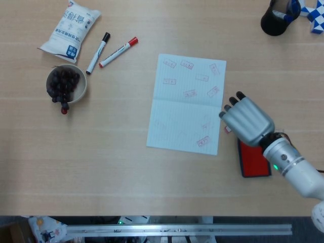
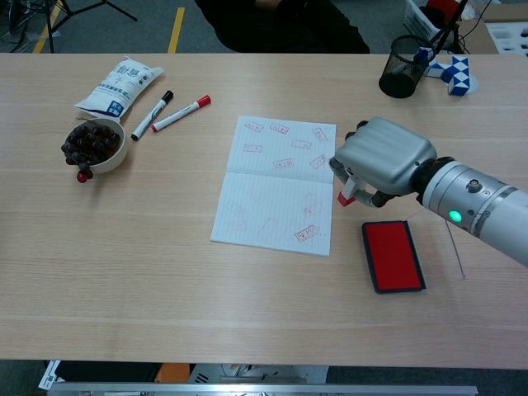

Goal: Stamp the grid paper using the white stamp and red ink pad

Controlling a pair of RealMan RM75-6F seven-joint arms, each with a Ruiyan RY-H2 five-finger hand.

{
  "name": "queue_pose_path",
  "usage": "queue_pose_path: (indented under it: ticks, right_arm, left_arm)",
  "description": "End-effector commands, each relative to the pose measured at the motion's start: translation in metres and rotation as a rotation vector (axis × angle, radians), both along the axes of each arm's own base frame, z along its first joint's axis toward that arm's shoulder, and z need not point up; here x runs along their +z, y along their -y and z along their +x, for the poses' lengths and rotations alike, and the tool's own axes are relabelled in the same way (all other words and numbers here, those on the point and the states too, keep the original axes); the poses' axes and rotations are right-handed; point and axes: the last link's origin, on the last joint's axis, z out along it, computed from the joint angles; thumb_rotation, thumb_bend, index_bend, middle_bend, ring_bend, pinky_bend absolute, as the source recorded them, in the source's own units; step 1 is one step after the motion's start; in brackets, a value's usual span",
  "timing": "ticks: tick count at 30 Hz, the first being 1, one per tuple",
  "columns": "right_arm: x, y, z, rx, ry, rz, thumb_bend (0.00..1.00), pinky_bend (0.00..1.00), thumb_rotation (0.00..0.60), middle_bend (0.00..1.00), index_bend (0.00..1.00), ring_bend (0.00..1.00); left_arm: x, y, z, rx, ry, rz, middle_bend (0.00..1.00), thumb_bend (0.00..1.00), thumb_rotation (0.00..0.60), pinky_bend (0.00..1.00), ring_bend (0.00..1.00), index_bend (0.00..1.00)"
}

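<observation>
Nearest on the right of the pale wooden counter lies the red ink pad, its lid open and red face up, placed just right of the paper, probably so the stamp can be re-inked with a short reach. Just beyond it hangs the right robot hand, fingers curled around the white stamp, whose red face points down. The stamp is held above the bare counter between the paper's right edge and the pad, touching neither as far as can be told; it looks headed for more ink. The left robot hand is not in view. To the left lies the grid paper, flat and slightly skewed, with red rectangular marks mostly on its far half and a few near its right side. Further left, a small bowl holds dark round fruit, one piece on the counter beside it. Beyond it lie two markers and a white sealed packet. At the far right, a black mesh cup holds something blue, too small to identify.
</observation>
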Motion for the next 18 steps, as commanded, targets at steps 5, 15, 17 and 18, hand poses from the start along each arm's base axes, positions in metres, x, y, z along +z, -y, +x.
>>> queue_pose_path:
  ticks: [5, 15, 17, 18]
  right_arm:
    - [0.011, -0.020, -0.027, 0.000, -0.017, 0.024, 0.37, 0.29, 0.600, 0.53, 0.74, 0.34]
    - [0.007, -0.007, -0.055, -0.040, -0.072, -0.013, 0.37, 0.29, 0.600, 0.53, 0.74, 0.34]
    - [0.004, 0.002, -0.056, -0.052, -0.070, -0.029, 0.37, 0.29, 0.600, 0.52, 0.74, 0.34]
    - [0.003, 0.006, -0.055, -0.055, -0.069, -0.036, 0.37, 0.29, 0.600, 0.52, 0.74, 0.34]
  left_arm:
    - [-0.002, 0.000, 0.001, -0.002, -0.001, -0.007, 0.10, 0.17, 0.600, 0.10, 0.16, 0.14]
    - [-0.006, -0.001, 0.002, -0.008, -0.004, -0.022, 0.10, 0.17, 0.600, 0.10, 0.16, 0.14]
    - [-0.006, -0.001, 0.002, -0.006, -0.005, -0.024, 0.10, 0.17, 0.600, 0.10, 0.16, 0.14]
    - [-0.006, -0.001, 0.002, -0.005, -0.005, -0.024, 0.10, 0.17, 0.600, 0.10, 0.16, 0.14]
